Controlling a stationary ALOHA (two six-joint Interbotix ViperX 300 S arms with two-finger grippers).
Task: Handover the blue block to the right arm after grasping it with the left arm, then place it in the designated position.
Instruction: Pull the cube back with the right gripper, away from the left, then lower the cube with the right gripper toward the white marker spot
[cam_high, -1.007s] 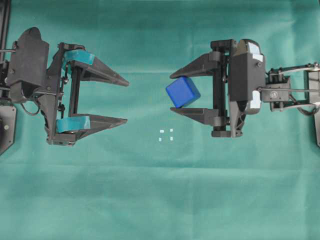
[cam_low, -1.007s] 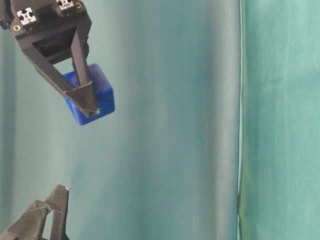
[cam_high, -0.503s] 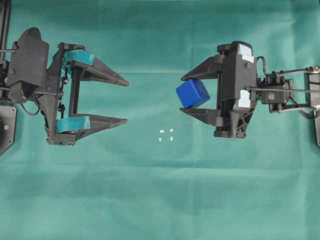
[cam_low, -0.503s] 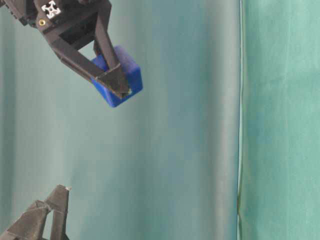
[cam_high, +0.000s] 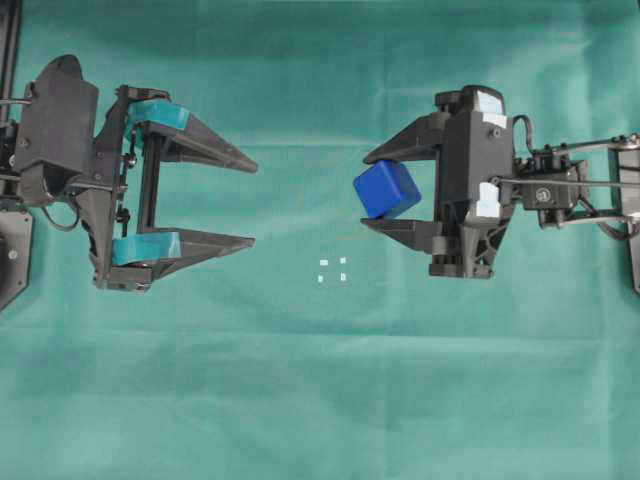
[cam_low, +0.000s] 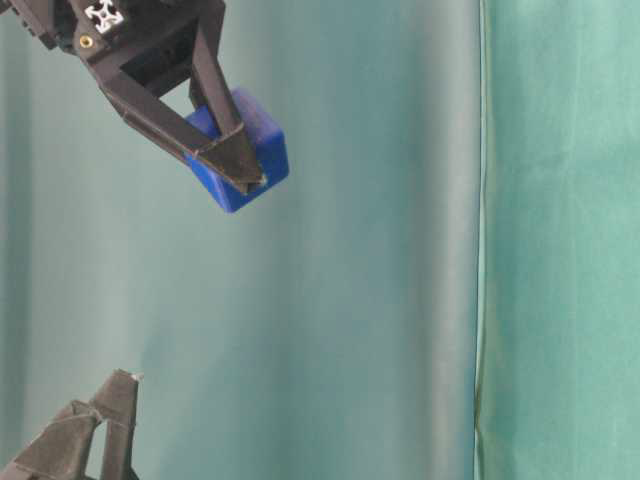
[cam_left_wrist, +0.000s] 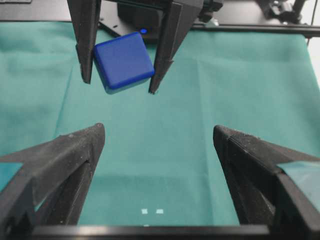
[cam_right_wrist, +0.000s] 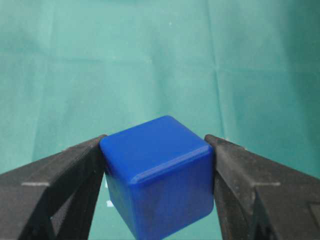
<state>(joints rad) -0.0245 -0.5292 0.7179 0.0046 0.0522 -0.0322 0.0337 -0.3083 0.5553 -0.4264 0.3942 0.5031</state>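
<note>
Overhead: I've got the blue block (cam_high: 386, 189) clamped in the right arm's gripper (cam_high: 372, 190), jaws pinched on 2 opp. edges, block tilted; it sits up and to the right of the designated position (cam_high: 332, 270), the 4 white marks on the green surface (cam_high: 320, 400). Left arm's gripper (cam_high: 248, 202) is well apart on the left, jaws wide, nothing in them. Table-level: block (cam_low: 240, 155) hangs clear of the cloth, right jaws on it. Left wrist: block (cam_left_wrist: 123, 61) ahead between the plain black fingers (cam_left_wrist: 86, 50), marks (cam_left_wrist: 152, 211) low in frame. Right wrist: block (cam_right_wrist: 159, 175) fills the gap between both fingers, touching each.
</note>
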